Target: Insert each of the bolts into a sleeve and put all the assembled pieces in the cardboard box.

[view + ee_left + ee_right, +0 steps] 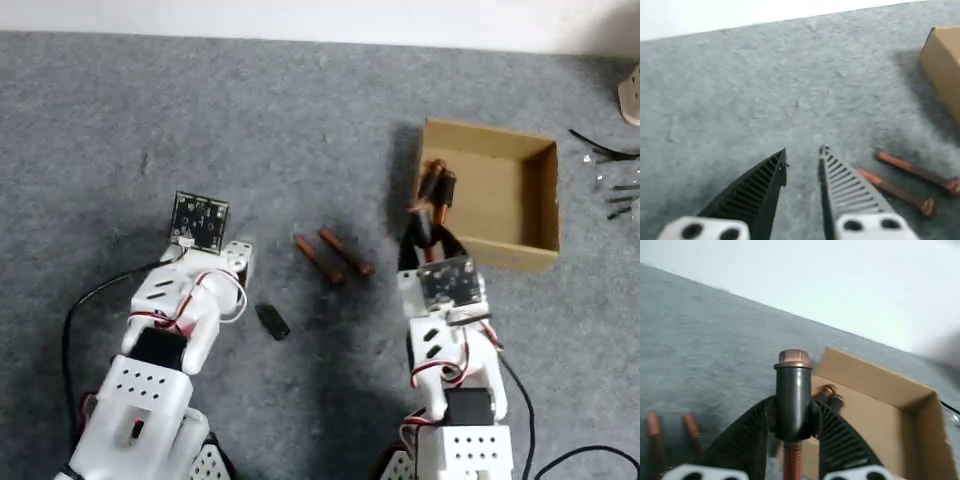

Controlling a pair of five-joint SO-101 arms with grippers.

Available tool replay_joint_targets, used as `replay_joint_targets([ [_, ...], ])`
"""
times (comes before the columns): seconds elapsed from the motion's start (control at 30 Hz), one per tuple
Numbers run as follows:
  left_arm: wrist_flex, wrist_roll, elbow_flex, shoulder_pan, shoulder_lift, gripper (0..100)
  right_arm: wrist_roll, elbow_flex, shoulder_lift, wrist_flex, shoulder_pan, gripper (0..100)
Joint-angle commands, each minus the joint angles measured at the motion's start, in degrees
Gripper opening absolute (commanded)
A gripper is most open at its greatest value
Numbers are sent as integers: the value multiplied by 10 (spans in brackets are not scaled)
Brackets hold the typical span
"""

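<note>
- A short black plastic sleeve [272,321] lies alone on the grey felt surface [150,120], between the two white arms and closest to their bases
- The left claw [802,150] hovers low above the surface, and its black ribbed jaws are parted narrowly with nothing between them but grey felt
- Just past the left claw, towards the right arm, lie two loose copper-coloured bolts: the nearer bolt [897,190] and the farther bolt [917,171]
- The two bolts lie side by side, nearly parallel, with a slim gap between them and their heads pointing towards the right arm's side
- The right claw [792,410] is clamped on an assembled piece, a black cylindrical sleeve [792,400] with a copper bolt through it
- The bolt's flanged head [793,358] sits on the sleeve's far end, and its threaded shank [791,460] sticks out of the near end between the jaws
- The held piece is at the near left wall of the open brown cardboard box [515,255], which stands on the surface ahead of the right arm
- Inside the box, close to that wall, are two dark pieces with copper heads [830,397], too blurred to tell more
- Beyond the box, on its right, thin black wires [610,185] lie scattered on the surface
</note>
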Motion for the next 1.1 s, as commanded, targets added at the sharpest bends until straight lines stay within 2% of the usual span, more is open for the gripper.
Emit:
replay_joint_targets([
  [0.0, -1, -12, 2, 0, -1, 8, -5, 77, -9, -2, 35, 5],
  [0.07, -1, -31, 4, 0, -1, 13, -5, 76, -9, -2, 50, 5],
  [0.2, -1, -18, 3, -4, -1, 7, -9, 66, -6, -3, 63, 5],
  [0.43, 1, -20, 3, -1, -1, 7, -72, -104, 34, 58, 44, 5],
  [0.8, -2, -21, 15, -4, -1, 10, -133, -543, 599, 86, 32, 5],
  [1.07, -25, -21, 23, -4, -1, 10, -215, -823, 913, 204, 39, 5],
])
